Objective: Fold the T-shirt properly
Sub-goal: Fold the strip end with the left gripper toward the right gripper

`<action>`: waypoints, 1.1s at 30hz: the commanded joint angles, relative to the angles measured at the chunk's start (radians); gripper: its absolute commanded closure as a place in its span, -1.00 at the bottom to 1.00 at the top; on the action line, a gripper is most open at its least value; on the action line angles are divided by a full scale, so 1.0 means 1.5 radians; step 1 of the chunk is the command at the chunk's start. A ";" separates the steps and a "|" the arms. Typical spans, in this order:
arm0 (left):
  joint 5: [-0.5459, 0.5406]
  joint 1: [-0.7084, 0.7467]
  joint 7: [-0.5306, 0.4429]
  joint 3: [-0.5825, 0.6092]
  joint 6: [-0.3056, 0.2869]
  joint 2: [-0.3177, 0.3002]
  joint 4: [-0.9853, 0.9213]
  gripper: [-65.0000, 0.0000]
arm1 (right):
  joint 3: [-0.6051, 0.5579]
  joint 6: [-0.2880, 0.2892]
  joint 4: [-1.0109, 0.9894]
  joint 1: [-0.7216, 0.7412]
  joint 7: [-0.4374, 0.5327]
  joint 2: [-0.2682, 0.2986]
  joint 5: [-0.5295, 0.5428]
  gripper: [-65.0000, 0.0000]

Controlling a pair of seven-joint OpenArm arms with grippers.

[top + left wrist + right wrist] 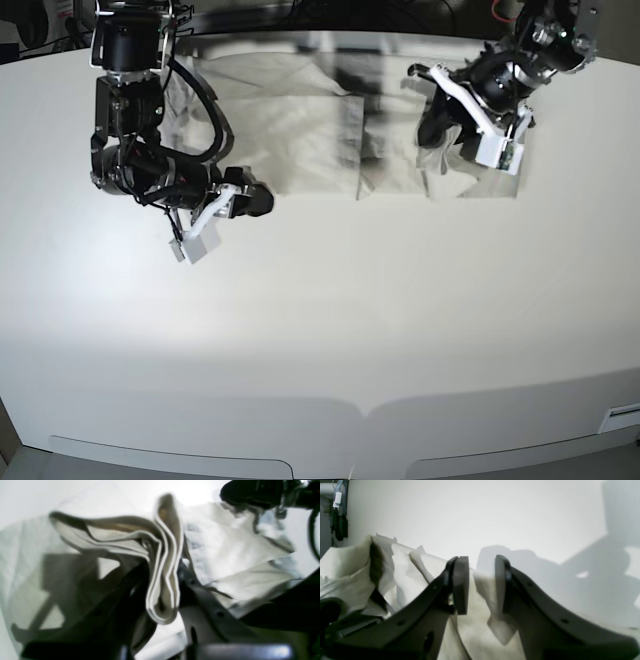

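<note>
The T-shirt [300, 130] lies spread at the far side of the white table [330, 330]. It looks soft, light and floppy, so hold it by a hem or corner. The left fingers [162, 580] are pinched on a bunch of cloth. The right fingers [460, 585] stand apart at its edge.

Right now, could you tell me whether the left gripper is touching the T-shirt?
Touching: in the left wrist view, the left gripper has its fingers closed on a bunched fold of the T-shirt.
</note>
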 commanded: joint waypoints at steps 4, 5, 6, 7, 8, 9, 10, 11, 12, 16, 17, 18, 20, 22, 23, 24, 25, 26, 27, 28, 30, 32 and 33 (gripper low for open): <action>0.027 -0.009 -0.012 0.037 -0.001 -0.003 0.011 1.00 | 0.003 0.003 0.008 0.009 -0.008 0.006 -0.002 0.42; 0.034 -0.012 -0.009 0.044 0.000 -0.003 0.011 1.00 | 0.003 0.003 0.008 0.009 -0.009 0.006 -0.002 0.42; 0.035 -0.015 -0.004 0.048 0.000 -0.003 0.011 1.00 | 0.003 0.003 0.008 0.009 -0.009 0.006 -0.002 0.42; 0.034 -0.017 0.001 0.051 0.000 -0.003 0.011 1.00 | 0.003 0.003 0.008 0.009 -0.009 0.006 -0.002 0.42; 0.035 -0.019 0.001 0.052 -0.001 -0.003 0.011 1.00 | 0.003 0.003 0.008 0.009 -0.009 0.006 -0.002 0.42; 0.034 -0.020 0.001 0.052 -0.001 -0.003 0.011 1.00 | 0.003 0.003 0.008 0.009 -0.009 0.006 -0.002 0.42; 0.034 -0.022 0.001 0.052 -0.001 -0.003 0.011 1.00 | 0.003 0.003 0.008 0.009 -0.009 0.006 -0.002 0.42; 0.034 -0.024 0.004 0.052 -0.001 -0.003 0.011 1.00 | 0.003 0.003 0.008 0.009 -0.009 0.006 -0.002 0.42; 0.034 -0.024 0.003 0.052 -0.003 -0.003 0.011 1.00 | 0.003 0.003 0.008 0.009 -0.009 0.006 -0.002 0.42; 0.004 -0.025 0.003 0.052 -0.057 -0.003 0.011 0.30 | 0.003 0.003 0.008 0.009 -0.008 0.006 -0.002 0.42; -0.021 -0.025 0.003 0.052 -0.078 -0.003 0.011 0.22 | 0.003 0.003 0.008 0.009 -0.008 0.006 -0.002 0.42; -0.042 -0.025 0.003 0.052 -0.095 -0.003 0.011 0.22 | 0.003 0.003 0.008 0.009 -0.008 0.005 -0.002 0.42; -0.067 -0.025 0.003 0.052 -0.107 -0.002 0.011 0.22 | 0.003 0.003 0.008 0.009 -0.008 0.006 -0.002 0.42; -0.067 -0.026 -0.008 0.052 -0.109 -0.002 0.011 0.22 | 0.003 0.003 0.008 0.009 -0.008 0.006 -0.002 0.42; -0.067 -0.027 -0.013 0.052 -0.109 -0.002 0.011 0.22 | 0.003 0.003 0.008 0.009 -0.008 0.006 -0.002 0.42; -0.066 -0.029 -0.012 0.052 -0.109 -0.003 0.011 0.22 | 0.003 0.003 0.008 0.009 -0.008 0.006 -0.002 0.42; -0.066 -0.031 -0.011 0.052 -0.109 -0.003 0.011 0.22 | 0.003 0.003 0.008 0.009 -0.008 0.006 -0.002 0.42; -0.063 -0.033 -0.011 0.051 -0.109 -0.003 0.011 0.22 | 0.003 0.003 0.008 0.009 -0.008 0.006 -0.002 0.42; -0.052 -0.036 -0.008 0.050 -0.109 -0.003 0.011 0.22 | 0.003 0.003 0.008 0.009 -0.008 0.006 -0.002 0.42; -0.036 -0.039 -0.007 0.050 -0.109 -0.003 0.011 0.22 | 0.003 0.003 0.008 0.009 -0.008 0.006 -0.002 0.42; -0.008 -0.038 -0.007 0.050 -0.109 -0.005 0.011 0.22 | 0.003 0.003 0.008 0.009 -0.009 0.006 -0.002 0.42; 0.027 -0.038 -0.007 0.050 -0.109 -0.005 0.011 0.22 | 0.003 0.003 0.008 0.009 -0.009 0.008 -0.002 0.42; 0.048 -0.038 -0.008 0.050 -0.109 -0.005 0.011 0.22 | 0.004 0.003 0.008 0.009 -0.012 0.010 -0.002 0.42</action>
